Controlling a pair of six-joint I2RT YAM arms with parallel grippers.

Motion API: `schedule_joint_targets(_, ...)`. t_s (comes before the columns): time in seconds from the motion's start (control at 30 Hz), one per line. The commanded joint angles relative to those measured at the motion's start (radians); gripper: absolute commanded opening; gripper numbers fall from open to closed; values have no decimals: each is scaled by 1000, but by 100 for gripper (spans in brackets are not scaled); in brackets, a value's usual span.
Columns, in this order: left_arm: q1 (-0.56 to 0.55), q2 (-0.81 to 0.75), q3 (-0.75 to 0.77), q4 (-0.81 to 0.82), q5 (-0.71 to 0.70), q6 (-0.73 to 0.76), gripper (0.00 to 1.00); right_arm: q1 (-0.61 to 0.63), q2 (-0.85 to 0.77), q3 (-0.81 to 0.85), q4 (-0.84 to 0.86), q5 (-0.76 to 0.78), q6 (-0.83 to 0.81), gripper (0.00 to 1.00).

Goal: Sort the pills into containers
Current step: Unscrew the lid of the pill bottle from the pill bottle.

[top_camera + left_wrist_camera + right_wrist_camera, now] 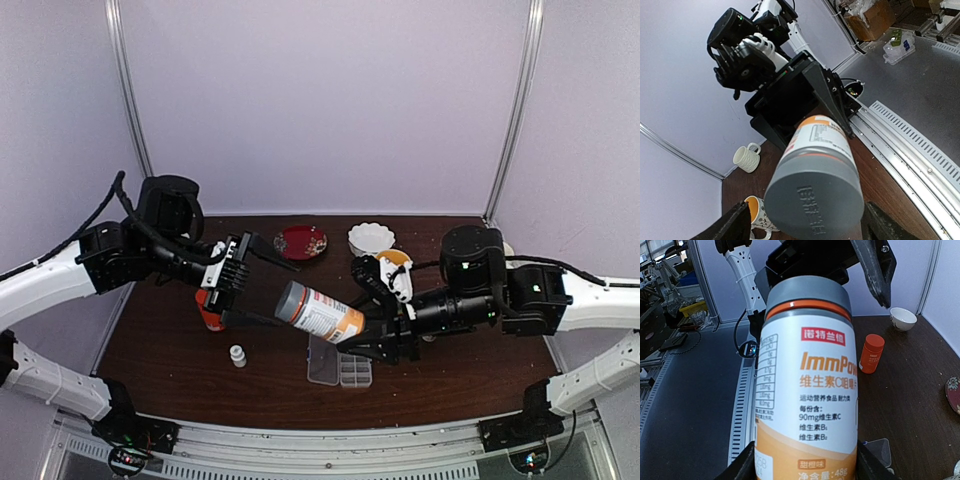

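Two arms work over one brown desk (180, 370). The right hand (375, 335) is closed on the lower body of one large bottle (320, 313) and holds it clear of the desk, tipped on its side, with its grey cap (815, 200) pointing toward the left arm. The left hand (285, 295) is parted, with one finger on each side of that cap. In the left wrist view a gap shows between the cap and the finger (725, 225) at the lower left. The other finger stands just beside the cap rim, and contact there cannot be confirmed. One clear pill box (352, 372) lies on the desk near its front edge, directly below the raised bottle, with its lid swung open to the left of the cells. The pills are too small to make out in any view. Bottle count is three: the large one in the grip, one small orange bottle (210, 315) standing under the left hand, and one small white bottle (238, 355) standing nearer the front edge. At the back of the desk there are one red plate (300, 242) and one white bowl (371, 238), side by side and apart. Mug count is two: one ribbed white mug (746, 157) and one yellow-lined mug (757, 212).
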Motion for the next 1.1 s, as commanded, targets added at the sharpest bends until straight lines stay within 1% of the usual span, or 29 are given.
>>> schedule_joint_targets(0.0,-14,12,37,-6,33,35,76,-4,10,39,35,-20,-2,17)
schedule_joint_targets(0.07,-16,16,41,-4,30,40,72,-5,11,36,39,-22,-2,16)
schedule_joint_targets(0.1,-18,16,42,-5,30,41,67,-5,12,34,39,-20,-2,16)
schedule_joint_targets(0.2,-21,15,42,-6,28,41,60,-5,14,34,30,-13,-4,16)
schedule_joint_targets(0.33,-26,20,48,-6,28,3,49,-5,21,43,15,-1,-11,14)
schedule_joint_targets(0.5,-35,16,52,0,17,-53,43,-5,49,87,-35,35,-34,13)
schedule_joint_targets(0.57,-41,9,48,30,-3,-125,40,-5,58,102,-60,76,-43,10)
schedule_joint_targets(0.6,-42,7,44,56,-18,-186,35,-4,58,104,-64,96,-49,10)
schedule_joint_targets(0.63,-44,5,43,89,-37,-258,31,-3,54,103,-61,129,-53,10)
schedule_joint_targets(0.77,-58,6,36,199,-87,-555,22,1,19,75,-8,213,-70,9)
schedule_joint_targets(0.87,-98,12,64,192,-211,-719,19,3,1,61,20,301,-107,7)
schedule_joint_targets(0.9,-109,15,80,178,-247,-766,19,4,-2,56,28,319,-131,5)
schedule_joint_targets(0.97,-121,25,113,173,-312,-910,18,5,-12,38,51,351,-173,4)
schedule_joint_targets(1.07,-119,44,163,193,-387,-1122,12,4,-39,-12,125,424,-231,3)
